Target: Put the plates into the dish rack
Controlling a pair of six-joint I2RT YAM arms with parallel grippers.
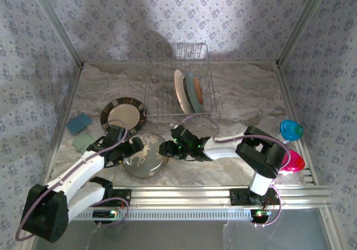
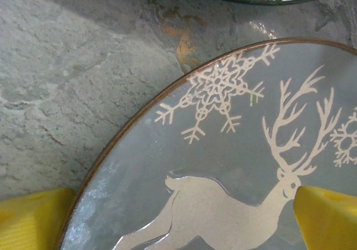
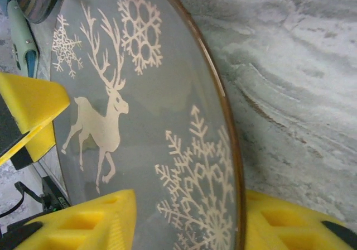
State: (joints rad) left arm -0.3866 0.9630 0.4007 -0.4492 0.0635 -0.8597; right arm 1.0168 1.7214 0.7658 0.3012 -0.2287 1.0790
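You are picking up the reindeer plate (image 1: 146, 156), lower centre: right gripper (image 3: 189, 205) straddles its rim half-spread, left gripper (image 2: 181, 205) stands wide; pinch next, then carry to the rack (image 1: 159, 94).

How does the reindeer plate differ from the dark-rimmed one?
The reindeer plate is grey with white deer and snowflakes; the dark-rimmed plate has a striped brown rim and cream centre. The reindeer plate lies nearer the arms, its rim between the fingers of the right gripper; the dark-rimmed plate lies free. Both lie flat on the table, outside the dish rack.
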